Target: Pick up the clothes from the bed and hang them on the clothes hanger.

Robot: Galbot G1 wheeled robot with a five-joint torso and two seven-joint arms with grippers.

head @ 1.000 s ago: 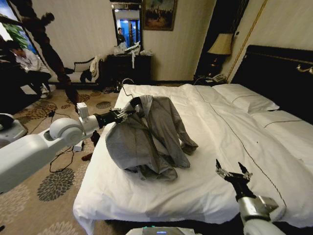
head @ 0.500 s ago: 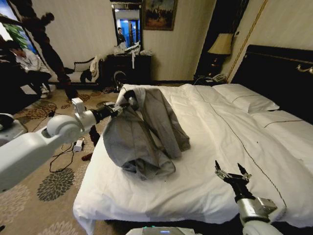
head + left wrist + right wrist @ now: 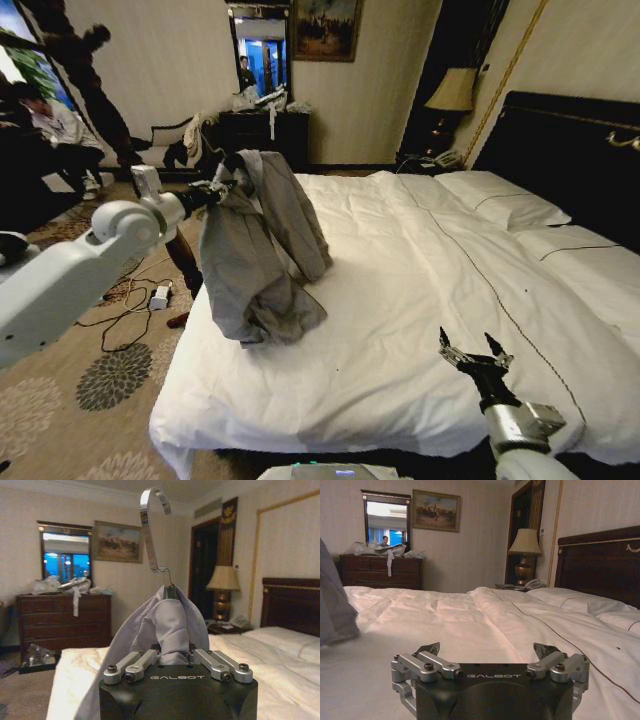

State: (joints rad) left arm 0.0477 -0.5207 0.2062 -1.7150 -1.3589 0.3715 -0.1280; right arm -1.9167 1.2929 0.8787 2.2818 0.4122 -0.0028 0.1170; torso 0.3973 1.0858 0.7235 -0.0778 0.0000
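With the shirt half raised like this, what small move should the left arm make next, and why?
Probably lift higher. The left claw is shut on the grey shirt near the silver hook, but the shirt's lower folds rest on the bed. The right claw hovers open, apart from it.

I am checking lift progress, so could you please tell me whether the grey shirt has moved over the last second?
Yes. The grey shirt, gripped by the left end effector, has risen and shifted towards the dresser, with only its lower part on the bed.

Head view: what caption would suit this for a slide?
Left gripper lifts the grey shirt off the bed; right gripper waits open.
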